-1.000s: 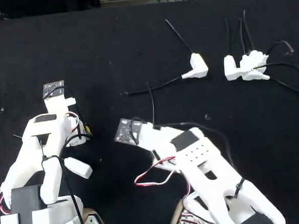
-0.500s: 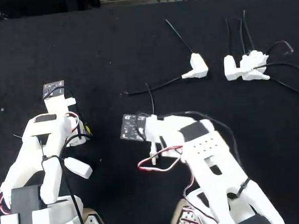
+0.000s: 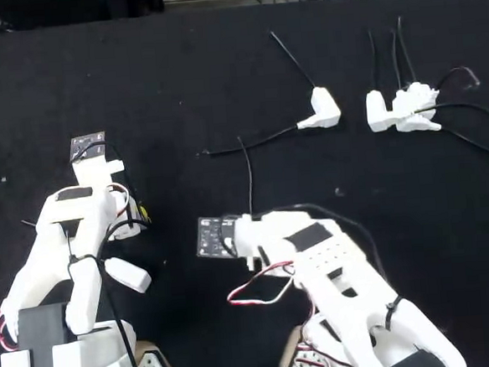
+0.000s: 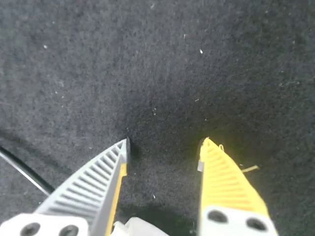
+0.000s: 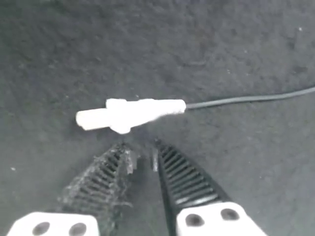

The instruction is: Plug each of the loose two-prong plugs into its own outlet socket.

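A white two-prong plug (image 5: 130,114) lies flat on the black mat, its black cable (image 5: 246,98) trailing away. My right gripper (image 5: 141,152) sits just short of it, open by a narrow gap with nothing between the fingers. From above, the right gripper (image 3: 208,236) stands near the table's middle front and covers that plug; its cable (image 3: 249,171) runs toward the back. Another white plug (image 3: 323,108) lies at the back. A cluster of white plug and socket pieces (image 3: 403,109) lies at the back right. My left gripper (image 4: 165,145) is open over bare mat, at the left (image 3: 88,146).
Black cables (image 3: 467,130) fan out from the back-right cluster, and one (image 3: 250,143) runs left from the single plug. A thin black cable (image 4: 22,172) passes close to my left gripper. The black mat (image 3: 178,70) covers the whole table.
My right gripper swung slightly right, then drew back toward the table's front edge. The left arm and the plugs at the back have not moved.
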Available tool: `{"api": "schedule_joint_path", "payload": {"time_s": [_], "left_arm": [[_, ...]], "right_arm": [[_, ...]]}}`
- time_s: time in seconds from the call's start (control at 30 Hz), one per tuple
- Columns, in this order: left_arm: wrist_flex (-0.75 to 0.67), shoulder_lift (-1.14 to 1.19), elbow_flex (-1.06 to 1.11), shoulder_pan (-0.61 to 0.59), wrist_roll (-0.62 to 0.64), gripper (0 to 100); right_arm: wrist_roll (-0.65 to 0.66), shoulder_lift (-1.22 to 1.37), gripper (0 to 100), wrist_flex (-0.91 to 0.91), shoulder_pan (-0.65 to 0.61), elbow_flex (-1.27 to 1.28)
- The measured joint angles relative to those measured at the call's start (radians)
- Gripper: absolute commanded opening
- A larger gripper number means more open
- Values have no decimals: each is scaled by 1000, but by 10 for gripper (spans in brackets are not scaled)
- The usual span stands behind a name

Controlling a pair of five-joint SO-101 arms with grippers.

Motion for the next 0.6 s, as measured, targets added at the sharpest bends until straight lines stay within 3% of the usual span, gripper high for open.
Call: {"api": "schedule_joint_path", "payload": {"time_s": [0.13,0.37,0.6], "left_arm": [[0,0,0,0,0,230],[0,0,0,0,0,230],[0,0,0,0,0,230]], "right_arm": [[-57,0,60,0,-84,0],[-178,0,234,-2,-170,0],[-190,0,239,-2,-173,-2]]}}
